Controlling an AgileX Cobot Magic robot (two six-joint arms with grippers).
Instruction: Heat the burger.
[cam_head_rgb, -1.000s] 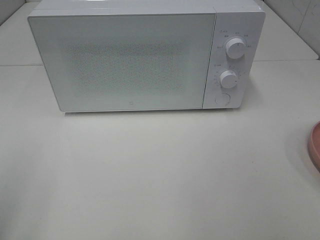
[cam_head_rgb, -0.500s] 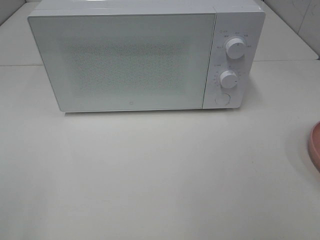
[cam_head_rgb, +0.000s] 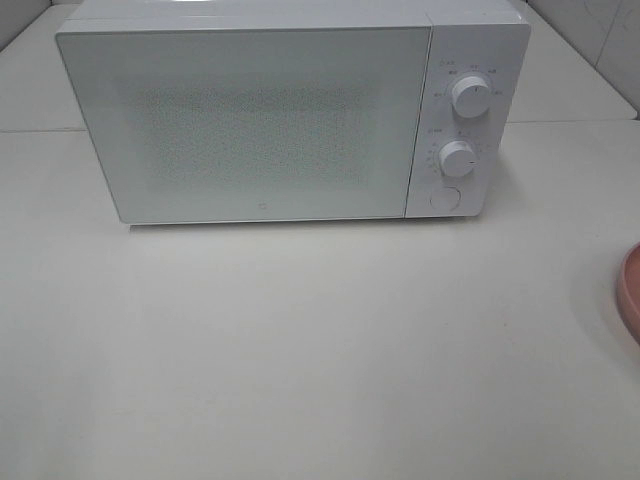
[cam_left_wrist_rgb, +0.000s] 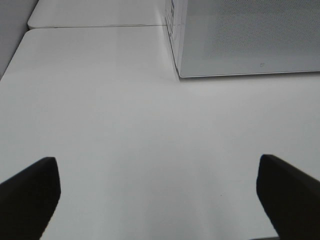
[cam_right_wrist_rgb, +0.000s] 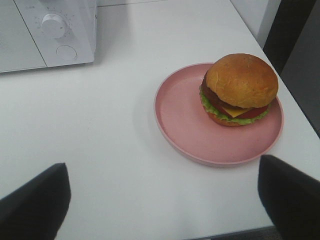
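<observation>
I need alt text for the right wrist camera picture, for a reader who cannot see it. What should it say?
A burger with an orange-brown bun and green lettuce sits off-centre on a round pink plate on a white table. The corner of a white microwave with a round dial stands apart from the plate, and the dark open fingers of the right gripper frame the near edge.

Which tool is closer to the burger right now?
Right. The right tool hangs open just short of the pink plate holding the burger; the left tool faces the microwave instead.
</observation>
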